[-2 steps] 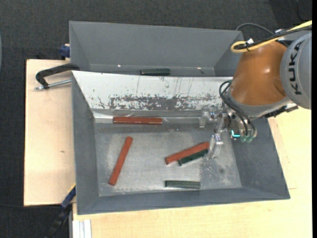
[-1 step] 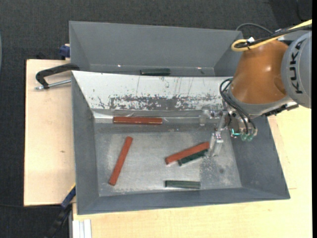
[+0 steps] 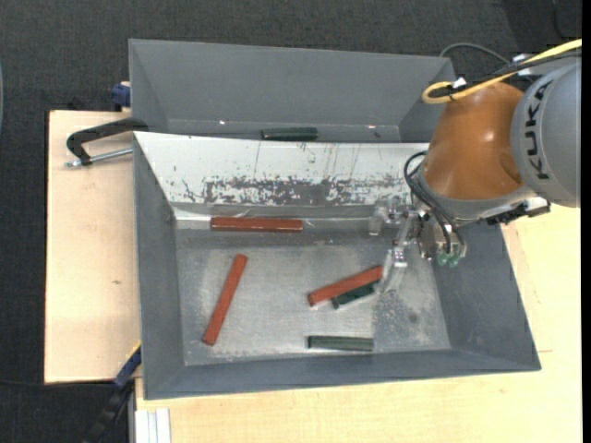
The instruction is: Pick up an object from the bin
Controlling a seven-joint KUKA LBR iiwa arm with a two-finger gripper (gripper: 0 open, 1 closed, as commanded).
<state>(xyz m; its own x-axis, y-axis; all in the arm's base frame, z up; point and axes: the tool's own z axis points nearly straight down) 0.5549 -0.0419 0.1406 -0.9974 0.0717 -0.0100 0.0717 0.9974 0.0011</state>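
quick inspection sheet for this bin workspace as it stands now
surface: grey metal bin, floor scuffed.
job's things: central red stick with a short green stick against it, nearest the gripper.
clutter: left red stick, lying slantwise; back red stick along the rear wall's foot; front green stick near the front wall.
grippers: gripper low in the bin, by the central red stick's right end.
cables: yellow cable over the orange wrist cover.
surroundings: dark floor.
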